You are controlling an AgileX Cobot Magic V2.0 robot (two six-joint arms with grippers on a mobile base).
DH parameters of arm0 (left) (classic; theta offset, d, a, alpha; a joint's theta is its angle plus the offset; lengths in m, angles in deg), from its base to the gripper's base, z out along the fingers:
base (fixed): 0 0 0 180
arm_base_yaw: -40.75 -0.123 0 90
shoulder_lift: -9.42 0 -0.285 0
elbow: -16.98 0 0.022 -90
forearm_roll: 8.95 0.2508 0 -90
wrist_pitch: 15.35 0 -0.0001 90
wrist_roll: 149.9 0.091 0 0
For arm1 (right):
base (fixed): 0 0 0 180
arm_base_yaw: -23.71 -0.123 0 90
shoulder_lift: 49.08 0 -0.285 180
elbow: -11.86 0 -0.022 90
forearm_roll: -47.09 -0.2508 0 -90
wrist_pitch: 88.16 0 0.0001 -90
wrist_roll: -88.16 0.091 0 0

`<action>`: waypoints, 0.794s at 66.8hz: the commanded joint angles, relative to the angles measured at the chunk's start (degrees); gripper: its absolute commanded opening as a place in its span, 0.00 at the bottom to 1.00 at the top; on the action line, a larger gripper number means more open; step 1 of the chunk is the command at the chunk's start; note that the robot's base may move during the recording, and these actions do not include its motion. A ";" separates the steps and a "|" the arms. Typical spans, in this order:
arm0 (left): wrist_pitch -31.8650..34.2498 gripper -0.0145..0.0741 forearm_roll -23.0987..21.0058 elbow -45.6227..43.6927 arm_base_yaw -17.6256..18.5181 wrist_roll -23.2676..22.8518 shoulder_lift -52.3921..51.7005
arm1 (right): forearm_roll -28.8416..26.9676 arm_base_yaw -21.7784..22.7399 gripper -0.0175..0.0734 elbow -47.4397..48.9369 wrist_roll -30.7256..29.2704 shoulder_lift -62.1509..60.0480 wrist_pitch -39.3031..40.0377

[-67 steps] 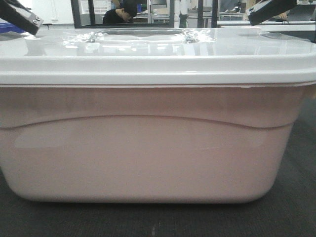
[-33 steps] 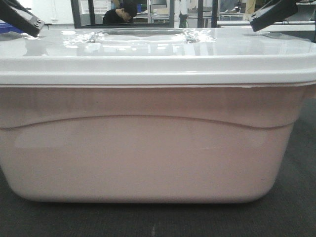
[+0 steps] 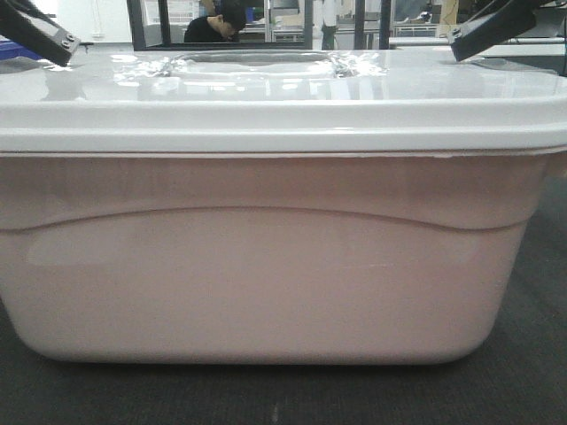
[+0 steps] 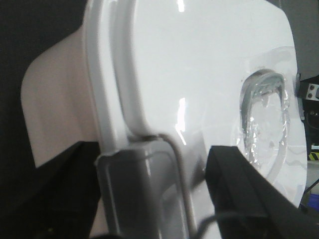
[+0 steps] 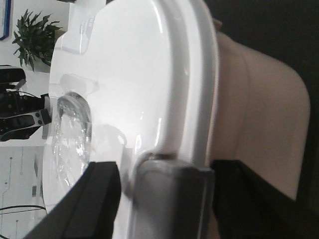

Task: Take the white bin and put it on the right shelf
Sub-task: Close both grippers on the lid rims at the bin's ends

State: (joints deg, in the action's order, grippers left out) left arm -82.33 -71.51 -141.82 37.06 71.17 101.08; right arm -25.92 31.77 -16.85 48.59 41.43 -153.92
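Squarely broadside to the front camera, the white bin (image 3: 266, 266) sits on a dark tabletop (image 3: 532, 372). Its long axis runs left to right across the view and its curved side ridge faces the lens. The glossy white lid (image 3: 283, 97) is on, with a clear recessed handle (image 3: 257, 62) at its middle.

The left gripper (image 4: 154, 194) is at the bin's left end. Its black fingers (image 4: 239, 189) are apart, straddling the grey end latch (image 4: 139, 189), one over the lid top and one below the rim. A strip of lid shows between latch and upper finger.

The right gripper (image 5: 167, 199) mirrors this at the right end. Its jaws are spread either side of the grey latch (image 5: 172, 199); whether the lower finger touches the bin wall cannot be told.

Behind the bin a person in a black cap (image 3: 217, 22) is bent over, and a potted plant (image 5: 32, 37) shows in the right wrist view.
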 commanded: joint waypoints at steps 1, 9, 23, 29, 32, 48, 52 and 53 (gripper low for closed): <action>-8.40 0.49 -5.15 -1.82 0.98 -0.41 -1.63 | -5.04 -0.30 0.72 1.22 -0.67 -1.74 -10.00; -8.40 0.48 -5.15 -1.82 0.98 -0.41 -1.63 | -5.04 -0.30 0.71 1.22 -0.67 -1.74 -9.99; -8.40 0.48 -5.15 -1.82 0.98 -0.41 -1.63 | -5.04 -0.30 0.63 1.22 -0.67 -1.74 -10.03; -8.40 0.48 -5.15 -1.82 0.98 -0.41 -1.63 | -5.04 -0.30 0.63 1.22 -0.67 -1.74 -10.03; -8.40 0.48 -5.15 -1.82 0.98 -0.41 -1.63 | -5.04 -0.30 0.63 1.22 -0.67 -1.74 -10.03; -8.40 0.48 -5.15 -1.82 0.98 -0.41 -1.63 | -5.21 -0.30 0.63 1.22 -0.67 -1.74 -10.65; -8.40 0.48 -5.83 -1.82 0.98 -0.41 -1.74 | -5.74 -0.30 0.63 1.22 -0.67 -1.87 -10.65; -8.40 0.48 -6.22 -1.82 0.98 -0.41 -1.82 | -6.07 -0.30 0.63 1.22 -0.67 -1.95 -10.65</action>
State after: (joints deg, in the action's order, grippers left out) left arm -82.22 -71.43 -142.03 37.06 71.17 101.08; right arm -25.82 31.88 -16.85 48.59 41.43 -153.52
